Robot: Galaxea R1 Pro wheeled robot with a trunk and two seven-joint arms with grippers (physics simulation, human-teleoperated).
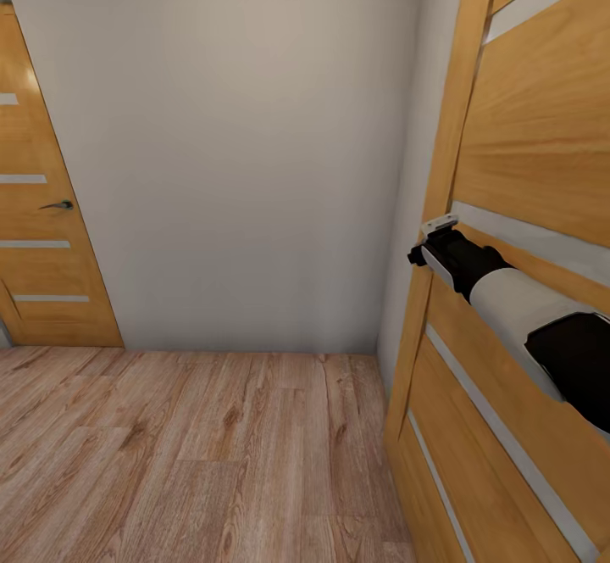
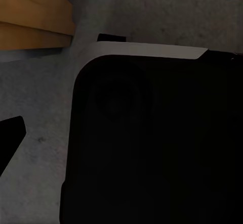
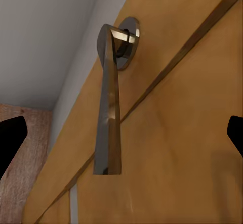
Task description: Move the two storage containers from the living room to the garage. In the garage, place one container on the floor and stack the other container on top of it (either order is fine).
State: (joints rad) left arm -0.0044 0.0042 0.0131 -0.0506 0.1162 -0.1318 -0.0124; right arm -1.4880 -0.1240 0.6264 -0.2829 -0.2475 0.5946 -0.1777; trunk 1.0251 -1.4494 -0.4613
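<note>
The two storage containers are out of view. I face a hallway corner with light wood-plank flooring (image 1: 195, 453). My right gripper (image 1: 428, 241) is stretched out to the wooden door (image 1: 525, 122) on the right. In the right wrist view it is open (image 3: 121, 133), with the door's metal lever handle (image 3: 109, 118) hanging between the two spread fingertips (image 3: 10, 138), untouched. In the left wrist view one black fingertip (image 2: 10, 138) stands at the picture's edge over a grey surface, beside the robot's dark body (image 2: 152, 143).
A plain white wall (image 1: 237, 147) closes the hallway ahead. A second wooden door (image 1: 42, 232) with a lever handle (image 1: 58, 205) stands shut at the left. The right door's edge juts in close to my arm.
</note>
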